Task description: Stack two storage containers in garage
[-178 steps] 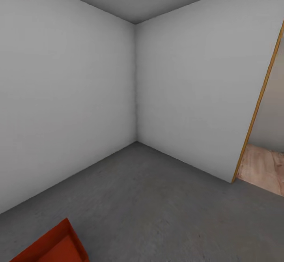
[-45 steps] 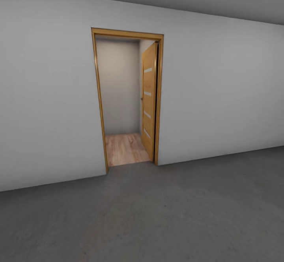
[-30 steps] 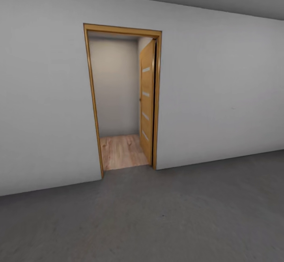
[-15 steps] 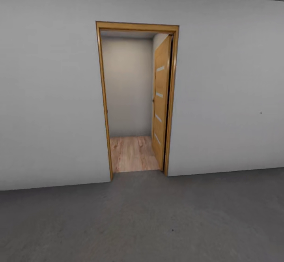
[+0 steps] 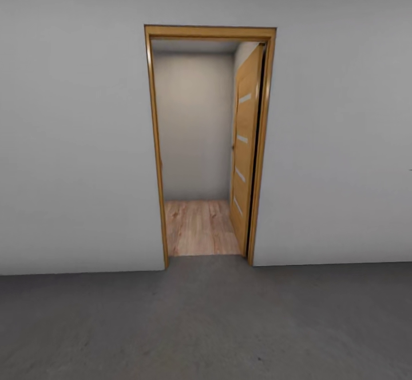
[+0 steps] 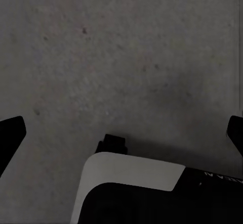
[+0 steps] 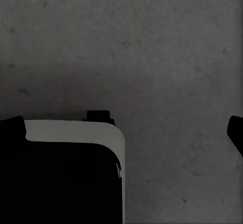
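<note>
One open doorway (image 5: 209, 139) with a wood frame cuts the pale grey wall (image 5: 74, 139) of the garage, its wooden door (image 5: 247, 145) swung inward beside a strip of light wood-plank flooring (image 5: 200, 228), with the floor (image 5: 206, 323), dark mottled concrete, spreading in front. Each wrist view looks down on that concrete past part of the robot's white-and-black body: the left hand (image 6: 121, 133) and the right hand (image 7: 124, 128) both have their dark fingertips spread wide at opposite edges, nothing between them
</note>
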You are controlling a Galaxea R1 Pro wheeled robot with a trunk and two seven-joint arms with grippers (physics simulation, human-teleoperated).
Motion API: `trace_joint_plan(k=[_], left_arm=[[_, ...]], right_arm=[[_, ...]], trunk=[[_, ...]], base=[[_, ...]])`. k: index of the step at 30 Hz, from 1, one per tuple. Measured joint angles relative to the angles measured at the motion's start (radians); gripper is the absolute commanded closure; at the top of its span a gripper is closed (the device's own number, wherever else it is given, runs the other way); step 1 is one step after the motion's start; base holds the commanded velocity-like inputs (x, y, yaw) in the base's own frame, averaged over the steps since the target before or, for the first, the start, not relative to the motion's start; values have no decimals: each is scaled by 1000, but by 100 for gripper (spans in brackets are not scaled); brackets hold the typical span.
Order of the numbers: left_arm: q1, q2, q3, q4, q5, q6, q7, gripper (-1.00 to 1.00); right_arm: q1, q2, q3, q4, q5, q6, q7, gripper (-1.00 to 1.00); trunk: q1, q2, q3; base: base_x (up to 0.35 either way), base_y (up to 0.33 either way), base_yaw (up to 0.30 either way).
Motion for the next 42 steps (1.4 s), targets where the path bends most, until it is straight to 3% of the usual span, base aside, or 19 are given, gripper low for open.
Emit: trace_joint_plan(k=[26,42], left_arm=[[0,0,0,0,1,21,0,-100],[0,3,0,0,1,23,0,-100]], right_arm=[[0,-1,0,0,0,4,0,-100],[0,0,0,0,0,3,0,-100]], trunk=[[0,0,0],[0,0,0]], base=[[316,-4,0],[317,-126,0]])
